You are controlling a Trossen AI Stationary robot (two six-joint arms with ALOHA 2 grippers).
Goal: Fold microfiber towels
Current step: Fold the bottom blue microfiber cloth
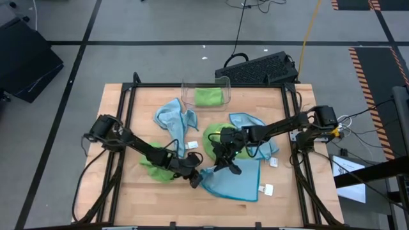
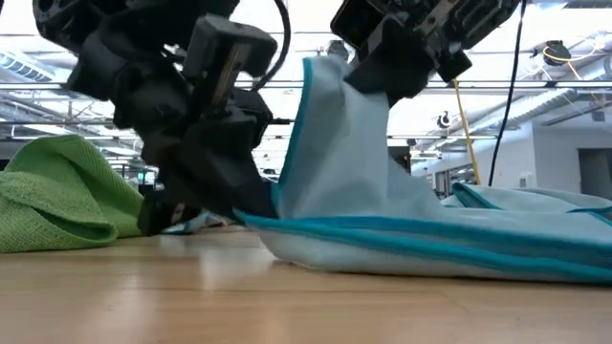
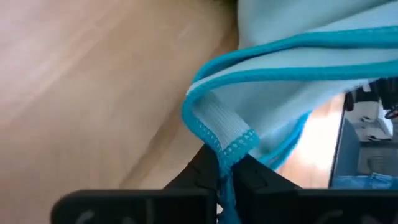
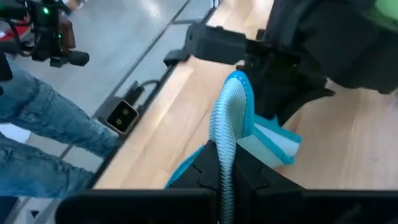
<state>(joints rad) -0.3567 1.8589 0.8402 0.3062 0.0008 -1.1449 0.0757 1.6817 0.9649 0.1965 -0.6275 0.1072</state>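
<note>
The step in hand looks like the start of a fold on one light blue towel (image 1: 235, 180), which lies near the front edge of the bench (image 1: 140, 198), a little right of its middle. Both arms have a corner of it.

The left end effector (image 1: 195, 180) is down at the bench surface at the towel's left corner, its fingers closed on the stitched teal hem; the left wrist view shows the hem bunched and pinched right between the dark fingertips (image 3: 249, 177). The right end effector (image 1: 230, 167) is closed on the towel's rear edge and holds it lifted, so in the low view the cloth rises in a steep sheet from the bench up to the fingers.

The left arm reaches in low from the bench's left edge, stretched out across a crumpled lime green towel (image 1: 156, 169). The right arm comes from the right edge, its wrist bent down over the work.

The next move, as I judge it, calls for both pinched points to travel together toward the towel's opposite edge, keeping the cloth taut enough to lay flat and edge on edge.

Other towels wait behind: a blue one (image 1: 174, 118) left of centre, another blue one (image 1: 246, 121) to the right, a green one (image 1: 214, 135) between them, and a green one inside the clear bin (image 1: 223, 83) at the rear edge.
</note>
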